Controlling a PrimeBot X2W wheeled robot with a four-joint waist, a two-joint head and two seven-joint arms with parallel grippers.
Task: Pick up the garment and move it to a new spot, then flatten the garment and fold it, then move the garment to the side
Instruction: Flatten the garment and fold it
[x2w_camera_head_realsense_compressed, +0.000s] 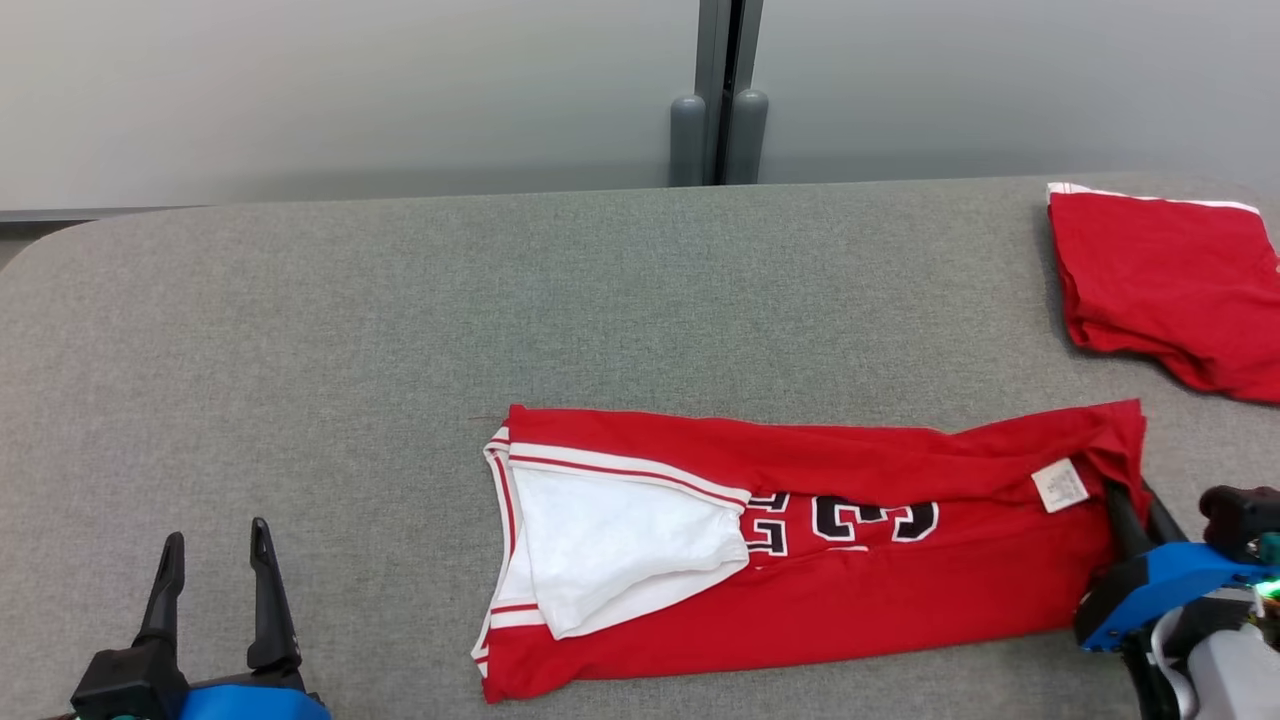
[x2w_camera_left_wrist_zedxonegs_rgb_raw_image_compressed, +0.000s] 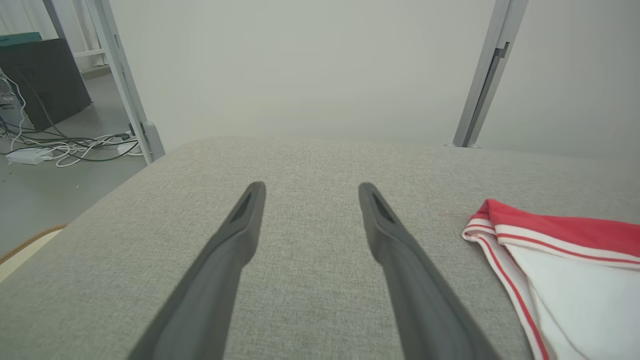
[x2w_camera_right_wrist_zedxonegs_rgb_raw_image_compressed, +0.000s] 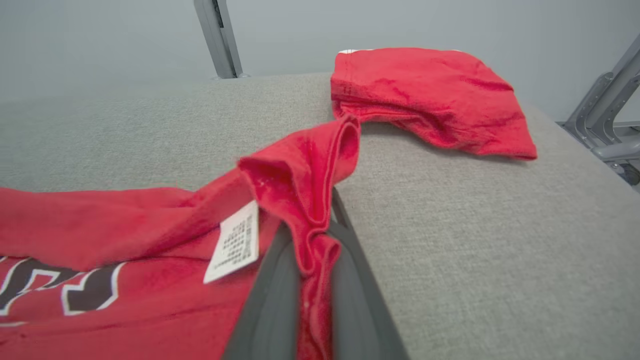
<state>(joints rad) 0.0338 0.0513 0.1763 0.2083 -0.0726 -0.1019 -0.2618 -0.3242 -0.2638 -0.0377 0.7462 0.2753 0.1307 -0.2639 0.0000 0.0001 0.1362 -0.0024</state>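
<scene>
The red jersey lies as a long half-folded band across the near middle of the worktop, its right end pinched by the right hand beside the white care label; the pinch takes only a thin bunched ridge of hem, so a quick pull could slip it free, undo the fold, or sweep it into the other folded red garment at the far right. The right hand comes in low from the right edge, fingers closed on that hem; the left hand sits near left, well apart, fingers wide and empty
</scene>
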